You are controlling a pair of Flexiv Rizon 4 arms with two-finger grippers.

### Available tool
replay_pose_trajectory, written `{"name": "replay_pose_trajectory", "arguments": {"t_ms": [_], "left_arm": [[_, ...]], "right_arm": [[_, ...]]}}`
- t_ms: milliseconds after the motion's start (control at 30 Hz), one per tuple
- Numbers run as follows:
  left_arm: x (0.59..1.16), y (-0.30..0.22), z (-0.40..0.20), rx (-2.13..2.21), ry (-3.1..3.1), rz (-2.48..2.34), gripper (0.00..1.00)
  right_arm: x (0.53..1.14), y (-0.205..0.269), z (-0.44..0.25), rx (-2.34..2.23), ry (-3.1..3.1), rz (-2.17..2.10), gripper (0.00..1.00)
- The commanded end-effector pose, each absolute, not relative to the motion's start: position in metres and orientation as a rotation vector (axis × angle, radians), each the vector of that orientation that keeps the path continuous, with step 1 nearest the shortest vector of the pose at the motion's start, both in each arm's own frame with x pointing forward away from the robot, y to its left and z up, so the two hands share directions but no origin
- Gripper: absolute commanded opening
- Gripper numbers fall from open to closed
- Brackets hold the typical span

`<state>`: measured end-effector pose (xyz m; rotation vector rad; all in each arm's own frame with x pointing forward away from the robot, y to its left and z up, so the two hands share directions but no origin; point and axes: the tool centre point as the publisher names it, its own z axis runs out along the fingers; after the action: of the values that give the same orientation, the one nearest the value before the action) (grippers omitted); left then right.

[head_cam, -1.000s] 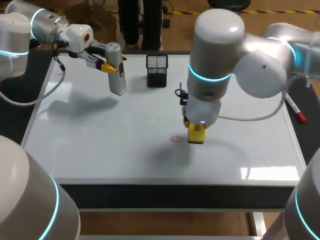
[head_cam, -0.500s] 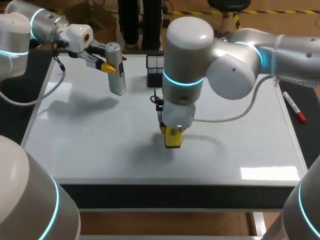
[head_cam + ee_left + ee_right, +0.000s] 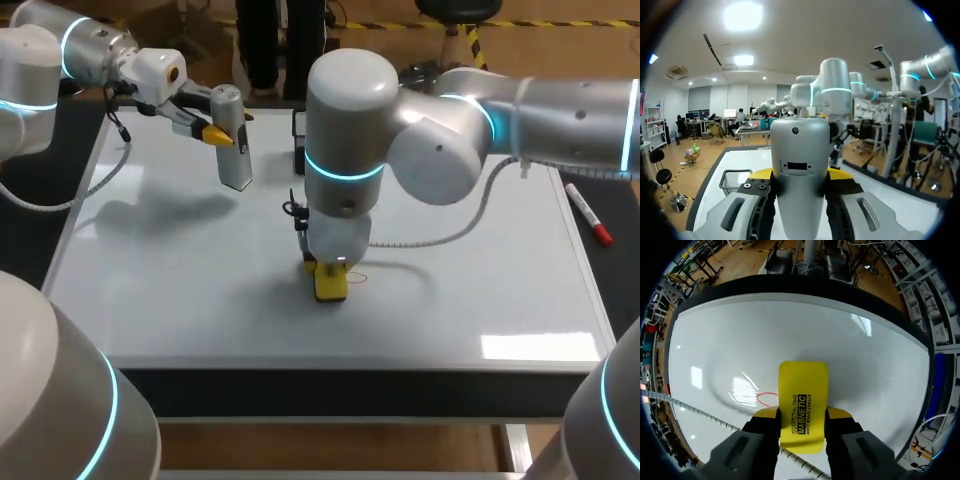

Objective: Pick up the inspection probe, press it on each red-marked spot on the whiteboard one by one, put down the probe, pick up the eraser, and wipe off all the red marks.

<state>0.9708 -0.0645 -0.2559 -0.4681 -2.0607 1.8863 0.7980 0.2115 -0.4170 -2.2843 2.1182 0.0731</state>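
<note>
The grey inspection probe (image 3: 232, 140) stands upright at the whiteboard's (image 3: 180, 290) back left, with my left gripper (image 3: 224, 133) shut on its upper part. In the left wrist view the probe (image 3: 800, 165) fills the gap between the yellow fingertips (image 3: 761, 174). My right arm reaches to the board's middle, and its gripper (image 3: 330, 270) is shut on the yellow eraser (image 3: 330, 285), which is pressed flat on the board. A thin red ring mark (image 3: 357, 277) lies just right of the eraser. In the right wrist view the eraser (image 3: 803, 402) sits between the fingers, with the red mark (image 3: 767, 399) beside it.
A black mesh holder (image 3: 299, 130) stands at the back, mostly hidden behind my right arm; it also shows beside the probe (image 3: 735, 180). A red marker pen (image 3: 588, 215) lies past the board's right edge. The dark front edge (image 3: 330, 385) runs close below the eraser.
My right arm has lowered the eraser while carrying it leftward above the board, over the red mark, which now shows on the eraser's right. The left arm and probe have not moved.
</note>
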Motion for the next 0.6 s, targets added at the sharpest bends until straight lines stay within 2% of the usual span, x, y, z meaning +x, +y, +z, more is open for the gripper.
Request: {"name": "replay_pose_trajectory", "arguments": {"t_ms": [33, 600], "left_arm": [[0.971, -0.064, -0.254, -0.47, -2.061, 1.883, 0.0], [0.971, -0.064, -0.254, -0.47, -2.061, 1.883, 0.0]], "right_arm": [[0.801, 0.212, -0.424, -2.291, 2.114, 0.091, 0.0], [0.804, 0.186, -0.441, -2.267, 2.205, 0.106, 0.0]]}}
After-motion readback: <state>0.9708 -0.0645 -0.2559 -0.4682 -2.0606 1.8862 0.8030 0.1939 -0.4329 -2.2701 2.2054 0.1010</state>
